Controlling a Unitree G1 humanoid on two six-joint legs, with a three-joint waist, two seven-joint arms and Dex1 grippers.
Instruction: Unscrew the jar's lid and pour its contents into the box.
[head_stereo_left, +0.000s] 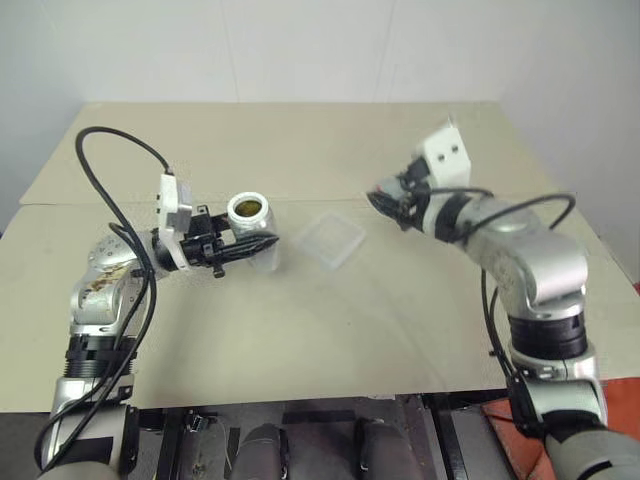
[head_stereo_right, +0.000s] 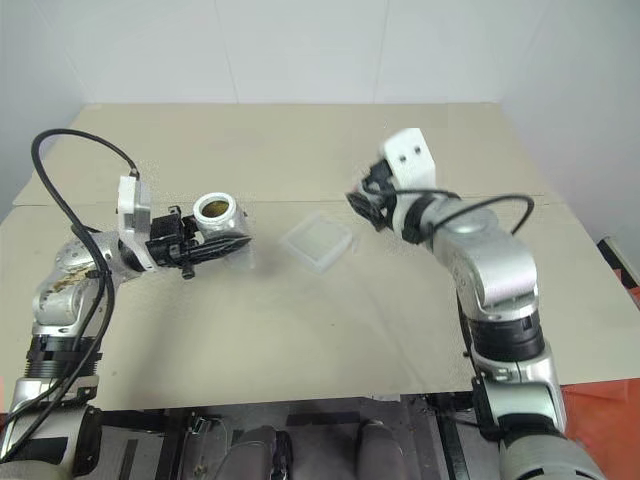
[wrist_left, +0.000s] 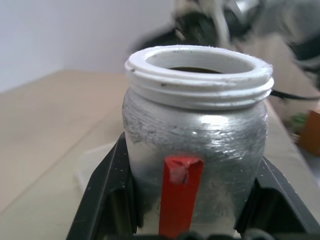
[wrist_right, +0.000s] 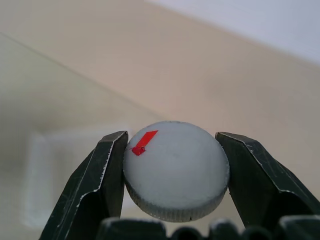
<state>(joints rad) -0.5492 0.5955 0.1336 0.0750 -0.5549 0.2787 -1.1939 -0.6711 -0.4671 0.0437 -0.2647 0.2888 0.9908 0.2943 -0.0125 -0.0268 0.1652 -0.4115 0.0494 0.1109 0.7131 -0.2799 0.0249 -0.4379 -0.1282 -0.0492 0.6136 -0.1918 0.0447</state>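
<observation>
The jar is upright and lidless, silvery with a red stripe, held above the table at centre left. My left gripper is shut on the jar's body. Yellowish-brown contents show in its white threaded mouth. The grey lid with a red mark sits between the fingers of my right gripper, which is shut on it, right of the box and above the table. The box, a shallow clear tray, lies on the table between the two grippers.
The beige table runs wide around the box, with a seam across it behind the jar. A black cable loops over my left arm. A white wall stands behind the table's far edge.
</observation>
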